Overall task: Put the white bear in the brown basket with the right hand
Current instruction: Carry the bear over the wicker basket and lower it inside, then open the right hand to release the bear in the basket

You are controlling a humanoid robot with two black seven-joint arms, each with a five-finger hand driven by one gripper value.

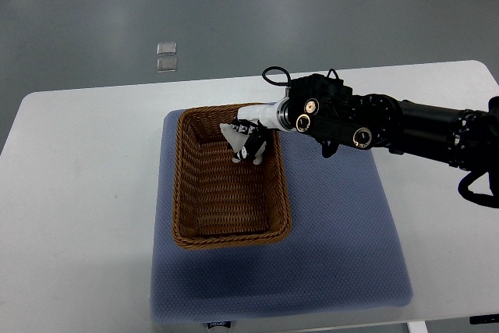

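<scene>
Our right hand (248, 144), fingers closed on the small white bear (234, 135), is low inside the brown woven wicker basket (187, 193); we needn't lower further before releasing.

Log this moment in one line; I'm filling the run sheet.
right hand: over basket, far end | bear: under the hand, release unclear | left arm: out of view

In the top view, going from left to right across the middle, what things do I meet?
White table → blue mat → brown basket → right hand over the basket → black right arm.
</scene>
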